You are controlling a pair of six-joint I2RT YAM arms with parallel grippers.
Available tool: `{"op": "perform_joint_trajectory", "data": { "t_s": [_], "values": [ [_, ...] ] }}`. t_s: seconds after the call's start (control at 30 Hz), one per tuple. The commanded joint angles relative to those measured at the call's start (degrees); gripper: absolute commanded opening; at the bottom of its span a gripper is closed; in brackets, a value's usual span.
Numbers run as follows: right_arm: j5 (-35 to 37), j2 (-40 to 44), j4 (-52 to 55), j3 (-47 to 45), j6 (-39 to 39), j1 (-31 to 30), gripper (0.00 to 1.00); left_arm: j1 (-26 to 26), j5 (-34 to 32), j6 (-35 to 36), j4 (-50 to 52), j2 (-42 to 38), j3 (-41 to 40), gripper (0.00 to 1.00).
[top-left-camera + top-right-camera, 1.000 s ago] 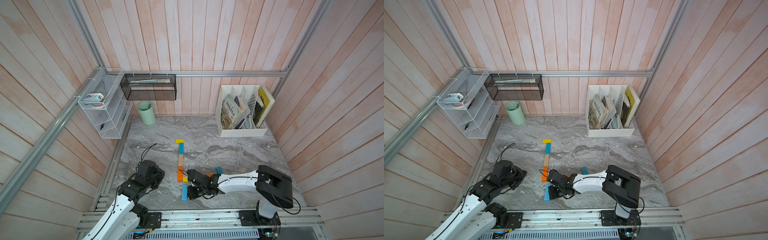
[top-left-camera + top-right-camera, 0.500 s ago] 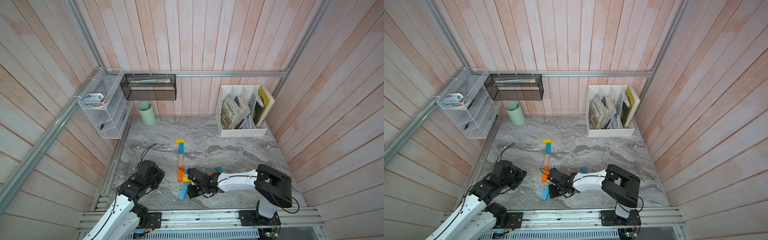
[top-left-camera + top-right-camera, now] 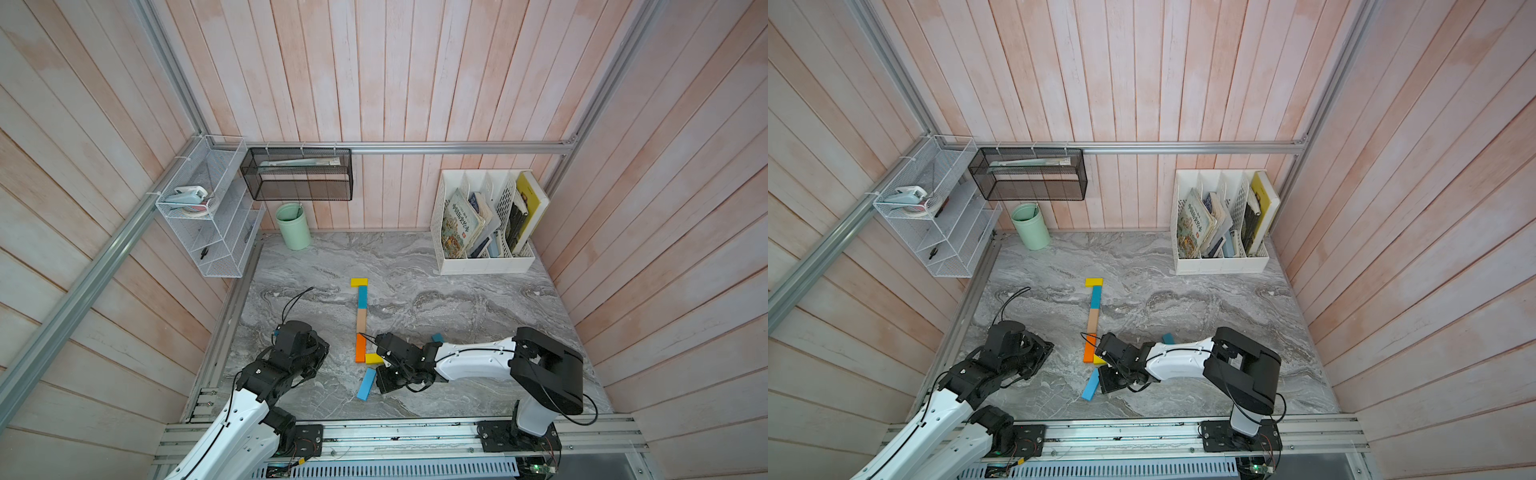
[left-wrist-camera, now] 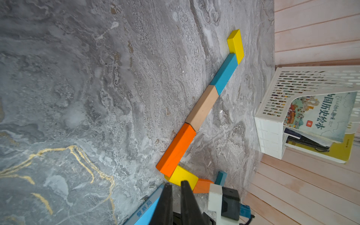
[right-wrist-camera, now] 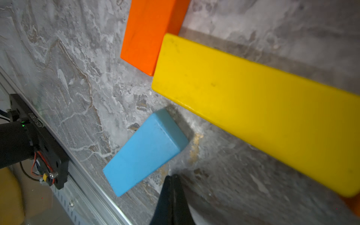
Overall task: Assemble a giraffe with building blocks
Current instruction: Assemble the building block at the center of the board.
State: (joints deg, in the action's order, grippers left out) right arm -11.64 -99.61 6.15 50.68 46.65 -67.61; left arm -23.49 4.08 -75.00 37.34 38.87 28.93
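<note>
The giraffe (image 3: 1093,322) lies flat at the front middle of the grey marbled tabletop (image 3: 415,266), and from my seat I'd call it most of the way done. The yellow head block (image 3: 359,282) sits crosswise at the far end. The teal neck block (image 3: 362,297), tan wood block (image 3: 361,321) and orange neck block (image 3: 360,347) run end to end toward the rail in a straight line. At the orange's near end the yellow body block (image 3: 373,358) turns off toward the right arm's side. My left wrist view shows a second orange block (image 4: 202,186) butted onto it, hidden under the right arm in both top views. The light blue block (image 3: 366,383) lies slanted below that corner as a first leg, its upper end close to the yellow but a sliver apart in the right wrist view. What's left, I judge, is the second leg: the spare teal block (image 3: 437,337) lies loose near the body's far end, half behind the right arm. The right gripper (image 5: 172,180) is pressed together on nothing, its tip low just beside the light blue block's long edge; I cannot tell whether it touches. The left gripper (image 4: 176,191) hovers well off to the left, barely parted and empty. Along the back wall stand a mint green cup (image 3: 293,226) and a white file holder (image 3: 486,264) of books.
</note>
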Motion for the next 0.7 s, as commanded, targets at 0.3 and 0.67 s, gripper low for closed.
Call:
{"op": "perform_joint_trajectory", "data": {
  "t_s": [0.3,0.67],
  "values": [
    [-1.1,-3.8,1.4,3.0,-0.8,-1.3,0.00,0.7,0.1,0.7,0.8,-0.8,0.5,0.15],
    [-1.2,-5.5,1.3,4.8,-1.3,-1.2,0.00,0.7,10.5,-2.5,-6.7,-0.1,-11.4,0.04]
  ]
}}
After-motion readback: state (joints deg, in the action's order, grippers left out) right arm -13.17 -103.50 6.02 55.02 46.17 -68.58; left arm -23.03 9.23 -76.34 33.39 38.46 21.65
